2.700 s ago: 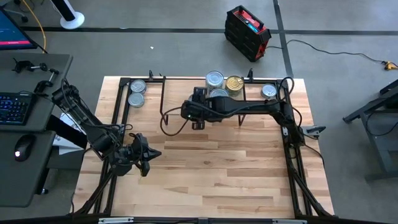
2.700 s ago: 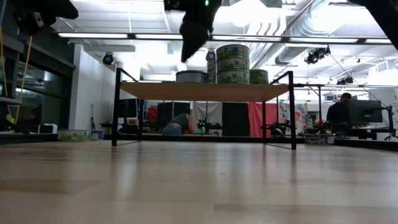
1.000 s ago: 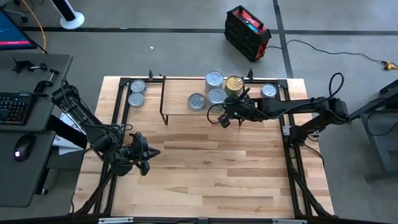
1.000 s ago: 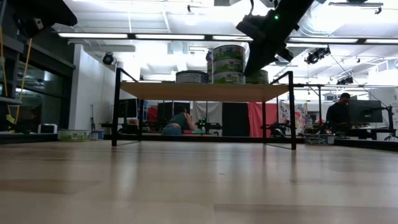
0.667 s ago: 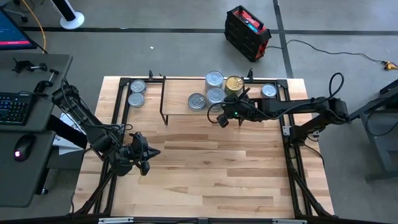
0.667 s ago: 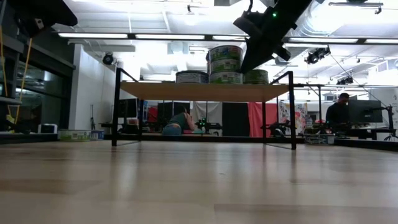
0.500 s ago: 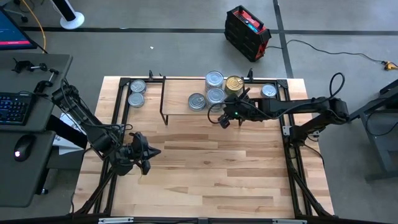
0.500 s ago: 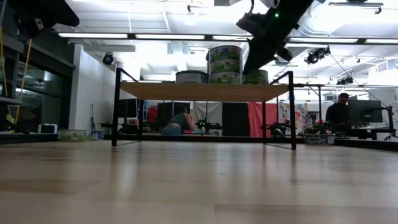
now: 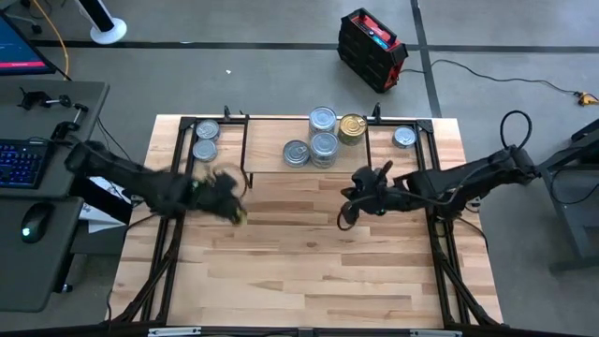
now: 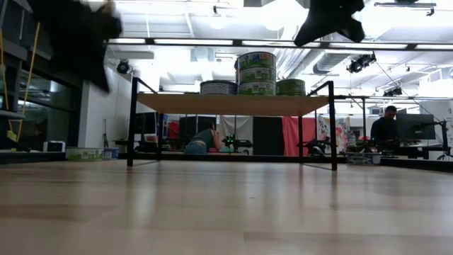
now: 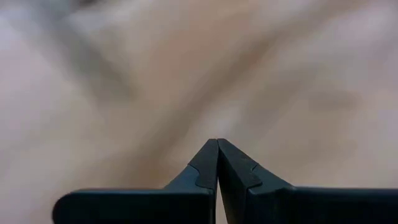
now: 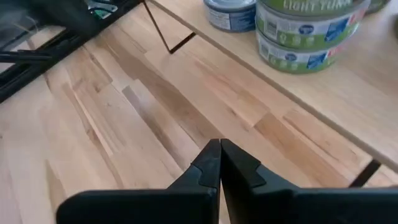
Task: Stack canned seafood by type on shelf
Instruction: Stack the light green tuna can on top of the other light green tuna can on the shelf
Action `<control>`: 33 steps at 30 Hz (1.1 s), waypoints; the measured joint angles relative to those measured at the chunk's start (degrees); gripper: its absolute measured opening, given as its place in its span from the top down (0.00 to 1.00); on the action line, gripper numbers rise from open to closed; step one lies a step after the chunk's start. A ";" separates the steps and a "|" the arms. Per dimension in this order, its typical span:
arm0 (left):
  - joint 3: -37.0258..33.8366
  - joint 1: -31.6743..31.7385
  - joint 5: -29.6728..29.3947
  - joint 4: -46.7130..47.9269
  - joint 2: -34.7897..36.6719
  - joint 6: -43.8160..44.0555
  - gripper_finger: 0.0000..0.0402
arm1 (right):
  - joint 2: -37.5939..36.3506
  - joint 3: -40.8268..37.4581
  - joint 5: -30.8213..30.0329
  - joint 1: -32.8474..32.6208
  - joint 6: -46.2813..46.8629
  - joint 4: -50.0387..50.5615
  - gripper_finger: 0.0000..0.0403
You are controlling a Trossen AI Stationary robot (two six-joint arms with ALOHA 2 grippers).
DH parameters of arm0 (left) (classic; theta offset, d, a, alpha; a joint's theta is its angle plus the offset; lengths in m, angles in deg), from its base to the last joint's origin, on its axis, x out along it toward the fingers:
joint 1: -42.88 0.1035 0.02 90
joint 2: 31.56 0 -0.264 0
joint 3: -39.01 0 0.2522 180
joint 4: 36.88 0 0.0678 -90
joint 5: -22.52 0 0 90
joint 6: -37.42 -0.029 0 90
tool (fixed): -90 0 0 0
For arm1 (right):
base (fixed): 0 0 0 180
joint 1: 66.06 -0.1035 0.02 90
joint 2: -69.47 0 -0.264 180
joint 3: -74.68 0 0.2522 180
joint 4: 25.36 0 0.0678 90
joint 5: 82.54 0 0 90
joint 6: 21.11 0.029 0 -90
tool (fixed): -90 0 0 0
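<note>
Only overhead: gold tin's lid (low hides).

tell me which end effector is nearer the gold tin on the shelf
Right. The right end effector is just in front of the shelf, below the gold tin. The left end effector is farther off, toward the shelf's left end.

Silver-lidded tins with green-and-blue labels, one gold tin, on a pale wood shelf; black legs.

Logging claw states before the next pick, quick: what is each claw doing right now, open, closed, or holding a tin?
Left claw: closed, holding nothing.
Right claw: closed, holding nothing, over the tabletop in front of the shelf.
</note>
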State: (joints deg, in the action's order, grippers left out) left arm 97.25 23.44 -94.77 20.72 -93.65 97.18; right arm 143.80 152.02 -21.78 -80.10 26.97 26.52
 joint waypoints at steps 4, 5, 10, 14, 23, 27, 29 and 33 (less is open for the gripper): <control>1.28 11.13 -2.90 17.18 2.80 1.39 1.00 | 0.68 0.00 -2.32 -2.75 4.40 2.95 1.00; 1.28 12.14 -5.58 19.16 4.11 3.59 1.00 | 0.77 0.00 -2.98 -3.01 5.15 3.51 1.00; -3.16 16.81 -17.19 19.62 7.39 14.05 1.00 | 1.26 0.00 -5.52 -2.91 7.18 5.98 1.00; -8.44 26.96 -16.19 16.22 5.65 14.71 1.00 | 1.49 0.00 -5.74 -1.90 7.12 5.86 1.00; -14.65 48.27 -17.36 1.35 -0.40 12.15 1.00 | 1.55 0.00 -5.23 -0.95 5.57 5.82 1.00; -16.46 55.69 -15.23 -3.19 -4.10 10.63 1.00 | 1.55 0.00 -5.18 -0.95 5.52 5.80 1.00; -16.69 58.79 -15.23 -3.44 -5.68 11.13 1.00 | 1.55 0.00 -5.07 -0.95 5.58 5.82 1.00; -16.64 63.38 -16.32 -5.97 -8.45 9.72 1.00 | 1.55 0.00 -5.07 -0.95 5.59 5.80 1.00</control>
State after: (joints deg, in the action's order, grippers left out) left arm 80.62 86.83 -111.09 14.75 -102.10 106.90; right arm 145.34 152.02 -26.85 -81.04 32.55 32.32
